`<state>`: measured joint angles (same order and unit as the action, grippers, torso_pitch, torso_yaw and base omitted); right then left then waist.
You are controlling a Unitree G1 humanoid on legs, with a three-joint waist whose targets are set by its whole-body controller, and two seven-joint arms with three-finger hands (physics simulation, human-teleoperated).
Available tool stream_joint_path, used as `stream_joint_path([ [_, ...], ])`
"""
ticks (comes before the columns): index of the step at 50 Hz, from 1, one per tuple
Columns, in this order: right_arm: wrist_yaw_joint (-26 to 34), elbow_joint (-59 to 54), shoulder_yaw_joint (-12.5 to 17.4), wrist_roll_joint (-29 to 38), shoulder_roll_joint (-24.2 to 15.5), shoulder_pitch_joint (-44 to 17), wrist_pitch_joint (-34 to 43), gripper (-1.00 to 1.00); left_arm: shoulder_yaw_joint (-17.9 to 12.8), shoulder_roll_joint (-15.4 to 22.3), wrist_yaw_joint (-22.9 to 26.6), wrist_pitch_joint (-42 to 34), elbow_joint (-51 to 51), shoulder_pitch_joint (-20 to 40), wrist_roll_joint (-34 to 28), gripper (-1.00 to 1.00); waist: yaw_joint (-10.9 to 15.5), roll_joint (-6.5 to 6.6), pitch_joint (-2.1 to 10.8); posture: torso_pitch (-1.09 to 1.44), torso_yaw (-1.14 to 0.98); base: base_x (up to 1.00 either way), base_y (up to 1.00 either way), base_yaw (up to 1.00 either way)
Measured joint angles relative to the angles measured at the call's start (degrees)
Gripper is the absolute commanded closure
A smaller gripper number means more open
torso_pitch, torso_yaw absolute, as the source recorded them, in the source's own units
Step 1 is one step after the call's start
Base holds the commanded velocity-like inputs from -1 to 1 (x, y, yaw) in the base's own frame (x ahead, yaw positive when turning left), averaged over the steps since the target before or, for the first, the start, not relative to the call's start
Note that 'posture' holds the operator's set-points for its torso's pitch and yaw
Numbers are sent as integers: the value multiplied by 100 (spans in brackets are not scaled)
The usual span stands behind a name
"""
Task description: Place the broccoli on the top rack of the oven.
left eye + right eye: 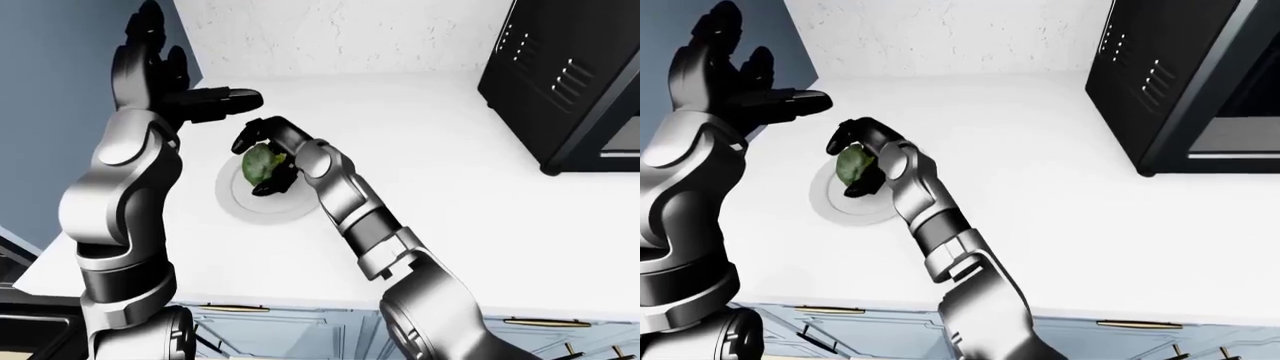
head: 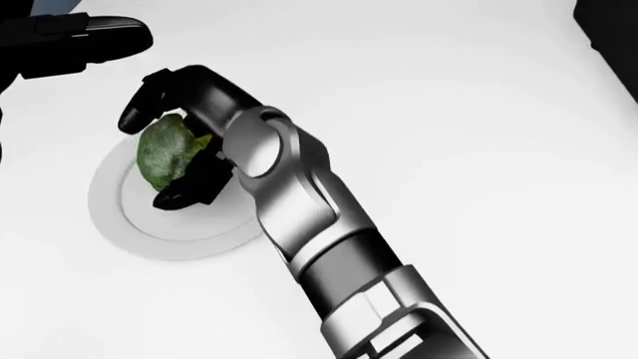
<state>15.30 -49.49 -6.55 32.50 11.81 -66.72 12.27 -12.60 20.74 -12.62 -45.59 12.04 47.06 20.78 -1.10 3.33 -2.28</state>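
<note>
- The left hand is raised at the left of the left-eye view, its glossy black fingers spread wide: two point up, one juts right over the counter. It holds nothing.
- The right hand reaches in from the lower right of the head view on a silver, jointed arm. Its black fingers curl around the broccoli: one hooks over the top-left edge, another presses in from below right. They appear closed on it.
- The broccoli is a lumpy, mottled green mass with a paler yellow-green patch on its right side. Its long axis runs roughly from the view's top to bottom, tilted slightly. It sits over the plate; I cannot tell whether it touches it.
- The plate is round, flat and white with a raised rim, resting on the smooth white counter.
- A black oven stands at the right edge, with vent slots in its side.
</note>
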Motion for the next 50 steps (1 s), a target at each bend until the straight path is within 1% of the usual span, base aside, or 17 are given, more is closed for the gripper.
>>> stream_joint_path([
  [3,-4,-4,15,11,4,-12,16,14,-8,7,-9,-14,12,-1,8,-100,-2,-2,-5,0,0,0,0,0],
  [6,5,40,5,28,21,-8,75,12,-14,16,-13,-28,23,1,18,-100,-5,-4,-13,0,0,0,0,0],
  [10,-52,-97,31,4,32,-85,22,25,-12,20,-11,-21,22,-12,26,-100,-7,-1,-16,0,0,0,0,0],
  [12,-133,-162,68,-32,37,-138,-7,52,-12,22,-12,-26,27,-9,29,-100,-7,-1,-24,0,0,0,0,0],
  [13,-186,-210,95,-66,32,-192,-29,70,-10,21,-12,-24,25,-4,30,-100,-5,0,-28,0,0,0,0,0],
  [15,-310,-271,159,-151,7,-297,-65,81,-2,19,-12,-15,15,1,29,-100,-3,0,-33,0,0,0,0,0],
  [16,-372,-277,184,-197,-15,-347,-79,100,0,18,-11,-10,6,2,28,-100,-2,-1,-34,0,0,0,0,0],
  [19,-531,-204,232,-325,-85,-453,-100,100,-3,21,-8,3,-16,-4,23,-100,-2,-7,-29,0,0,0,0,0],
  [22,-631,-108,218,-400,-123,-482,-107,100,-9,22,-6,23,-43,-2,13,-100,-3,-13,-18,0,0,0,0,0],
  [26,-679,-121,214,-489,-152,-536,-74,100,-15,35,0,19,-27,27,28,-100,3,-16,-26,0,0,0,0,0],
  [29,-708,-49,284,-607,-217,-572,23,100,-27,47,-6,19,6,30,44,-100,12,-20,-40,0,0,0,0,0],
  [40,-819,303,391,-907,-637,-775,386,100,-52,87,-30,-24,16,38,92,-100,26,-51,-50,0,0,0,0,0],
  [45,-922,435,642,-1187,-922,-887,735,100,-49,108,-32,-18,14,55,123,-100,53,-75,-59,0,0,0,0,0],
  [48,-1024,836,838,-1500,-1149,-814,1151,100,-50,106,-42,-6,19,35,114,-100,68,-99,-63,0,0,0,0,0],
  [50,-1073,1189,865,-1681,-1330,-745,1470,100,-40,101,-37,20,-5,17,96,-100,74,-116,-67,0,0,0,0,0],
])
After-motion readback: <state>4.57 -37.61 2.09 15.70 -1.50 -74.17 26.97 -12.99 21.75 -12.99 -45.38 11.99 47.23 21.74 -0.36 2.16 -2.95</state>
